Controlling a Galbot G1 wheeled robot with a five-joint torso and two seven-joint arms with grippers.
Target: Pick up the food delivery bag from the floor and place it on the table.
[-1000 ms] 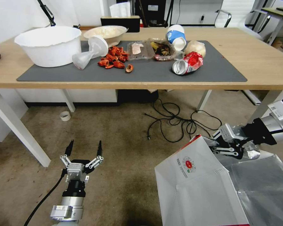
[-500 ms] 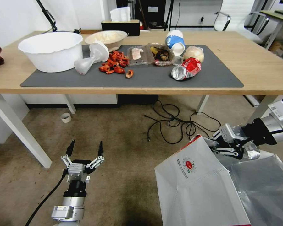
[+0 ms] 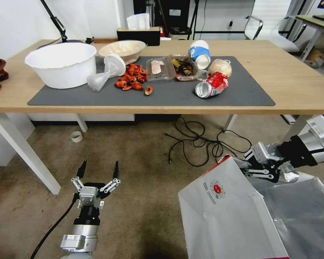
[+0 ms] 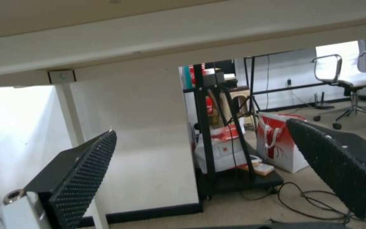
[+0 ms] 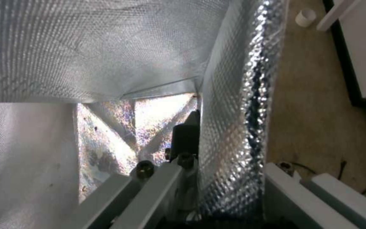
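The food delivery bag (image 3: 223,212) hangs open at the lower right of the head view, white with a red rim and a small round red logo, and silver foil inside (image 5: 106,47). My right gripper (image 3: 245,168) is shut on the bag's upper rim. One of its fingers (image 5: 185,136) is inside against the foil wall. My left gripper (image 3: 99,169) hovers open and empty over the carpet at the lower left, its black pads (image 4: 85,171) spread wide. The light-wood table (image 3: 298,79) with a dark grey mat (image 3: 169,95) stands ahead.
On the mat lie a white basin (image 3: 61,64), a bowl, a tipped cup, red shells and a crushed can (image 3: 209,85). Black cables (image 3: 198,144) and a tape roll (image 3: 76,136) are on the floor under the table. A white table leg (image 3: 28,154) slants at the left.
The whole view has shifted, so the table now sits lower in the picture: the camera has moved. The right gripper keeps its hold on the bag and the left stays open.
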